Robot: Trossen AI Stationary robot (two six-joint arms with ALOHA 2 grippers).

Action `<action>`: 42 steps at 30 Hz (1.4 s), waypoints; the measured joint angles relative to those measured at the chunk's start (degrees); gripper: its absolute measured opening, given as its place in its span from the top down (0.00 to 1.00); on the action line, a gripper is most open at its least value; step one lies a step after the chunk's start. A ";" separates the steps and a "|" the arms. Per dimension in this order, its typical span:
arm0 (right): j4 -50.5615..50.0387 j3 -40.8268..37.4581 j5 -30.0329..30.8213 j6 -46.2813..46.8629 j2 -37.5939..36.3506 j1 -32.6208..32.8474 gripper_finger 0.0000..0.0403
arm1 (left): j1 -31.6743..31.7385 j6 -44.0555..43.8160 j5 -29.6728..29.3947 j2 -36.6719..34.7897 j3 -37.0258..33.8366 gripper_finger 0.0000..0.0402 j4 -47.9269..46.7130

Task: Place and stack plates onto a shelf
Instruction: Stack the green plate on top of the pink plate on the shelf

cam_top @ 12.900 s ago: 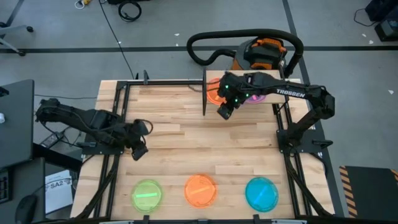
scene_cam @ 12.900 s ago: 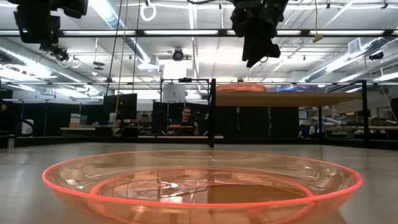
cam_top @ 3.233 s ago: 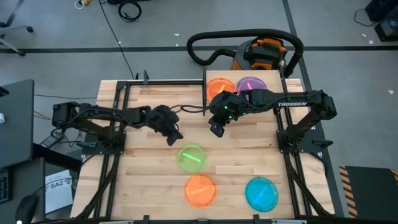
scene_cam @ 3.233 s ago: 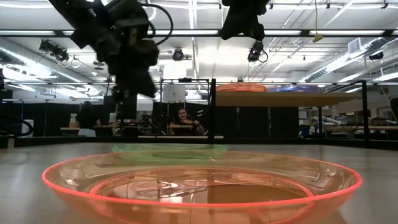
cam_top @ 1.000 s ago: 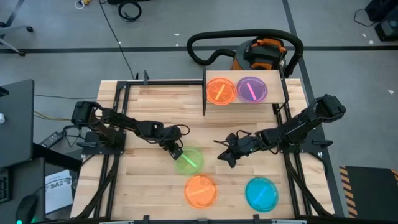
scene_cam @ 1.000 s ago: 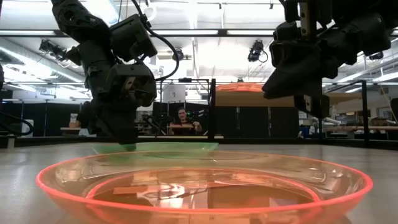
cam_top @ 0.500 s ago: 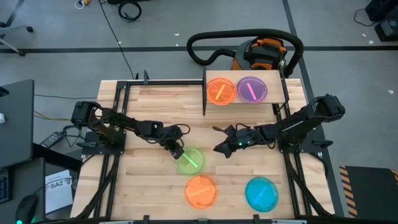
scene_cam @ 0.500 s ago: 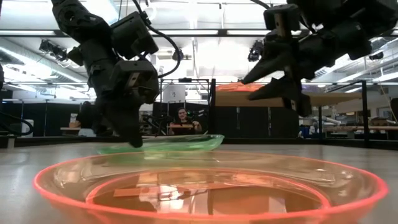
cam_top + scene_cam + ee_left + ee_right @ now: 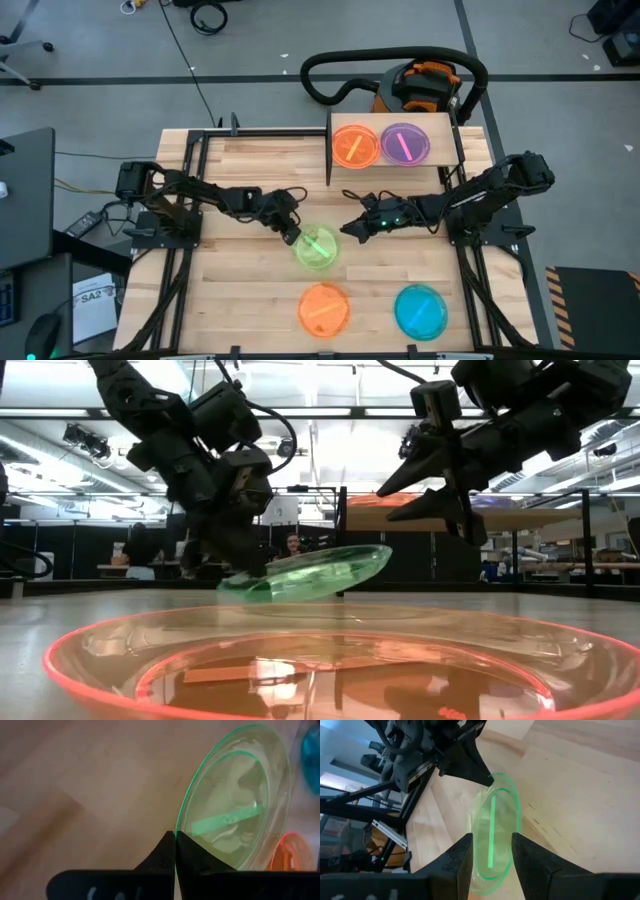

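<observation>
Orange translucent plastic, the round plate (image 9: pixel 320 665) nearest the front edge of the wooden plank table (image 9: pixel 240 300) lies flat, and a blue translucent plate (image 9: pixel 420 311) lies flat beside it on the right arm's side. Behind them, near the middle of the table, the green translucent round plate (image 9: pixel 317 247) with its bright green streak is lifted off the wood and tilted: the low view shows the held edge low and the opposite rim raised toward the right arm. The streak runs roughly from the held rim across toward the right gripper. The left gripper (image 9: pixel 291 235) has its fingers (image 9: pixel 165 857) pressed together on the plate's rim. The right gripper (image 9: pixel 352 229) stands just beside the opposite rim with its jaws parted, and the plate shows between its fingers (image 9: pixel 462 855) in the right wrist view, not gripped. Half a second ago the green plate lay nearly flat on the table; since then it has risen and moved a little toward the right arm. Farthest away, on the small raised light-wood shelf (image 9: pixel 450 158), an orange plate (image 9: pixel 354 145) and a pink-purple plate (image 9: pixel 404 143) sit side by side.
</observation>
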 joint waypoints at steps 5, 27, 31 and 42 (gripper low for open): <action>-0.02 0.00 0.00 0.00 0.02 -0.42 0.65 | 1.89 0.04 0.93 0.00 0.00 0.99 3.76; -0.46 0.02 -0.17 -0.44 0.00 -0.40 0.70 | 3.57 -1.30 6.10 -0.04 0.02 0.99 9.25; -0.48 0.02 -0.17 -0.44 0.02 -0.40 0.75 | 3.57 -1.55 6.08 -0.04 0.02 0.99 9.72; -1.14 0.00 -0.17 -0.42 0.06 -0.40 0.89 | 3.57 -1.55 6.10 -0.04 0.02 0.98 9.84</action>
